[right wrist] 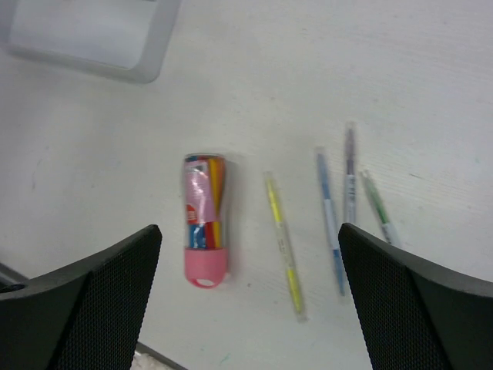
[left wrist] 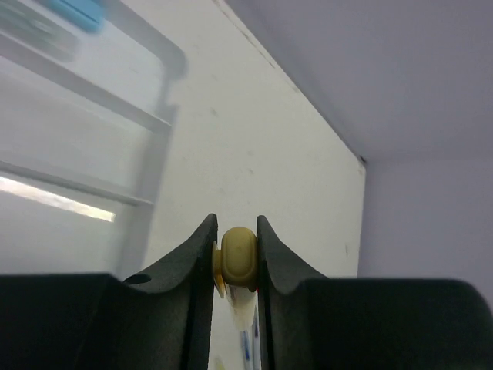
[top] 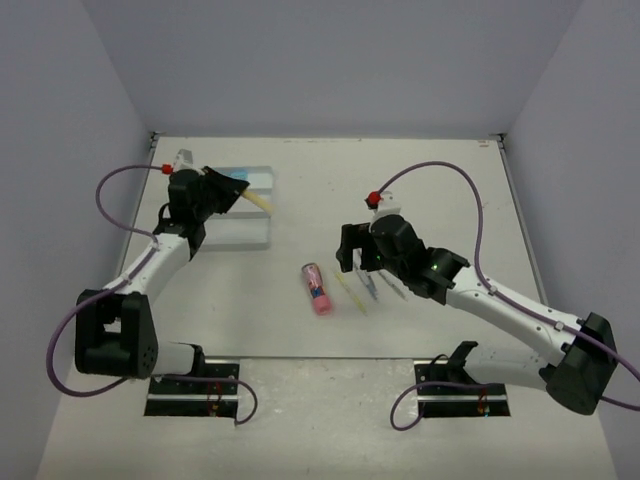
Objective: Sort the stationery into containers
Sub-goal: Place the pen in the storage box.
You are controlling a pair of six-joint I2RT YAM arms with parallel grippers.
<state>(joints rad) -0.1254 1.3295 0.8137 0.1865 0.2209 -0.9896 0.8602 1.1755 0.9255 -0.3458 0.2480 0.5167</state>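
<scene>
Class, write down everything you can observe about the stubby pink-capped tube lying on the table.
The stubby tube has a clear, plastic-looking body and a solid pink cap at one end. Inside show a pink label and red, yellow and blue pieces. It lies flat on its side on the white table, touched by nothing else; the thin yellow pen lies beside it, apart.

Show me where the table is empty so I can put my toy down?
Bare table runs along the far edge, from the tray across to the right wall. Another free strip lies near the front, between the arm bases. It is crowded in the middle: the pink tube and slim pens lie by the right gripper.
</scene>
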